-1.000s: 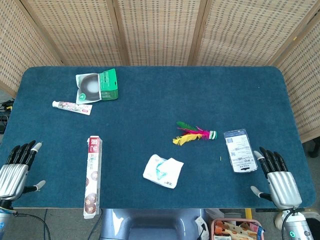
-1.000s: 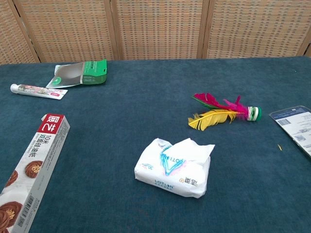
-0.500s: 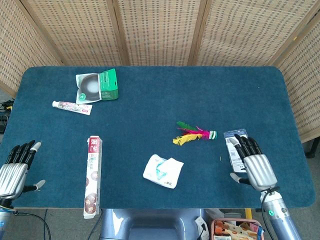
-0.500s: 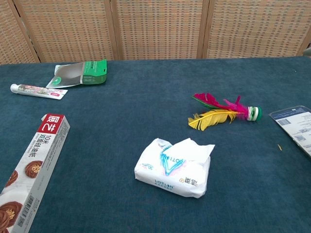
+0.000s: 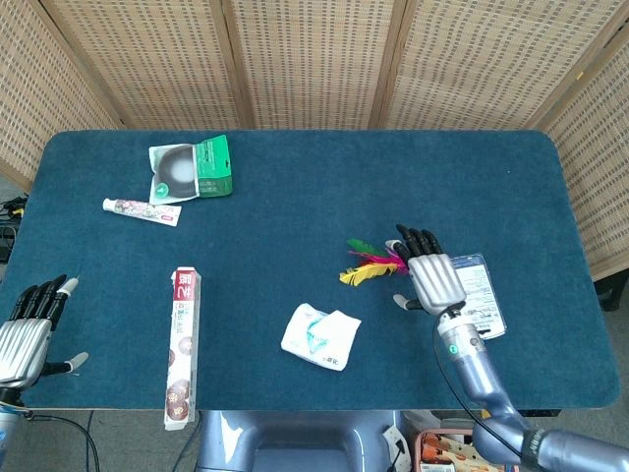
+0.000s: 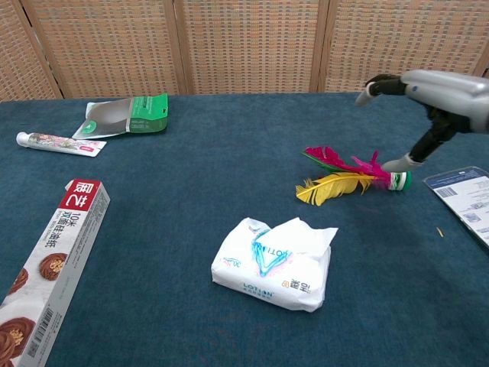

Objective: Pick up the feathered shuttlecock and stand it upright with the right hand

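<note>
**Tech A:** Shuttlecock (image 6: 353,177) status: lying on its side on the worktop (image 5: 295,236), feathers pointing left, green-and-white base to the right. Right hand (image 5: 428,275) is over the base end with fingers spread and holding nothing; in the chest view a thumb tip sits at or just beside the base. Contact cannot be confirmed.

**Tech B:** Failure modes?

**Tech A:** Judged risks: closing on the feathers instead of the base would bend them and give a weak hold. A push from the thumb could roll or slide the base away. The card pack (image 5: 477,292) lies just beside the hand and could be dragged.

**Tech B:** Left hand (image 5: 28,329)?

**Tech A:** Idle at the near edge, fingers apart, nothing held.

**Tech B:** Legible text?

**Tech A:** Tissue pack (image 6: 273,262) reads "LOTION". Long box (image 6: 47,248) shows "10" beside Chinese characters.
</note>
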